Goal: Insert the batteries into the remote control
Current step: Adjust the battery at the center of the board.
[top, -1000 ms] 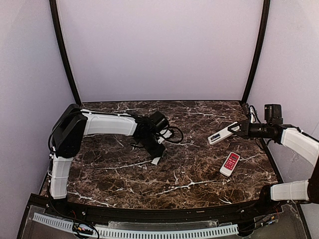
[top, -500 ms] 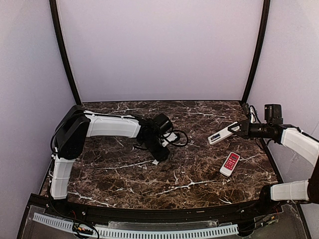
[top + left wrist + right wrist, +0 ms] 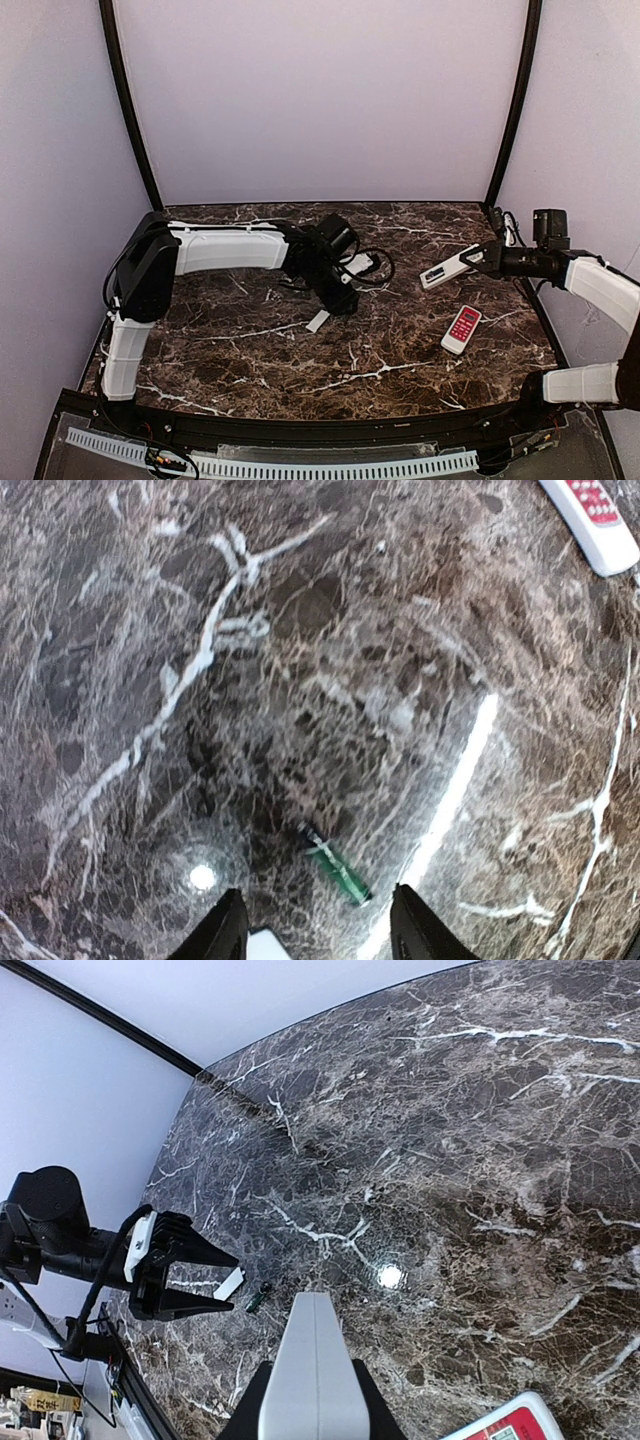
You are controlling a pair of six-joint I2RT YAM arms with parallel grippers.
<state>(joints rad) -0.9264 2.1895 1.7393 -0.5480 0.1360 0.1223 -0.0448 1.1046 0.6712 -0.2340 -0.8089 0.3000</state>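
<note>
My right gripper (image 3: pixel 472 260) is shut on one end of the remote control (image 3: pixel 447 270), a long white bar held above the table at the right. In the right wrist view the remote control (image 3: pixel 312 1340) sticks out between my right gripper's (image 3: pixel 312 1385) fingers. One of the batteries (image 3: pixel 335 865), a slim greenish cell, lies on the marble just ahead of my left gripper (image 3: pixel 318 895), which stands open with nothing in it. The right wrist view also shows that battery (image 3: pixel 259 1298) near the left gripper (image 3: pixel 215 1278). My left gripper (image 3: pixel 338 298) hovers at the table's middle.
A small white cover piece (image 3: pixel 318 321) lies on the marble beside the left gripper, and its corner (image 3: pixel 262 946) shows by the left finger. A red-and-white remote (image 3: pixel 461 329) lies at the right, below the held remote. Black cables (image 3: pixel 370 268) loop behind the left wrist.
My left arm has swung right and its jaws have opened wider; the white cover piece stays on the table where it was. The right arm holds still with the remote.
</note>
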